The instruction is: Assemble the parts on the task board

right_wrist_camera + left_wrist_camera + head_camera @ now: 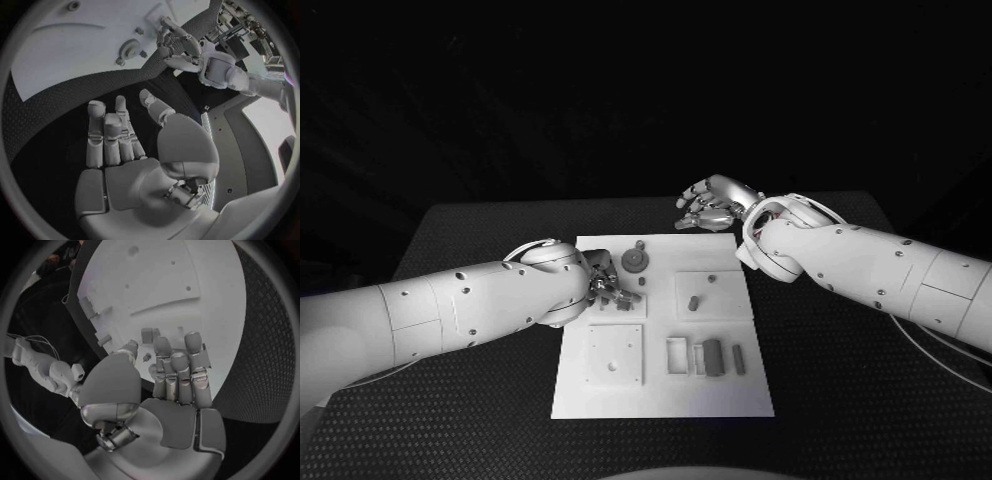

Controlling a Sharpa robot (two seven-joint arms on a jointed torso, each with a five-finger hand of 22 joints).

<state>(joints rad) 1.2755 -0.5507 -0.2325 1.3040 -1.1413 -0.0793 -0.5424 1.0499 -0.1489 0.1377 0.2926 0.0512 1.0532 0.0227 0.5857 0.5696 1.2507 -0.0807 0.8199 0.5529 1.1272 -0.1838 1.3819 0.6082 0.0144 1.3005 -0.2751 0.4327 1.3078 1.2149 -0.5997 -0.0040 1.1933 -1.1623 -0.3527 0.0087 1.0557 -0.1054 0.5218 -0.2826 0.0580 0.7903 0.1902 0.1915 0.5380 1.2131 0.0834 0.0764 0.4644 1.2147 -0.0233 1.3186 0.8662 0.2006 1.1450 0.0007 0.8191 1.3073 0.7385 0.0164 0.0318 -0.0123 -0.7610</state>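
I am viewing the task board, a white plate lying in the middle of the black desk. I am reading no brand, label or writing on any surface.

The board is carrying several raised square blocks and recesses. Near its far edge, a round gear-like part is sitting on the plate. The right-hand block is holding a small peg standing in it. Nearer the robot, a square block with holes is lying to the left, and a narrow open tray is lying just beside two grey bar parts.

My left hand is reaching over the board's left edge, just beside the gear-like part. In the left wrist view its fingers are bent and close together over the plate, and I am seeing nothing gripped; I cannot tell whether the fingertips are touching a part.

My right hand is hovering over the desk beyond the board's far right corner, well apart from the parts. In the right wrist view its fingers are extending, holding nothing.
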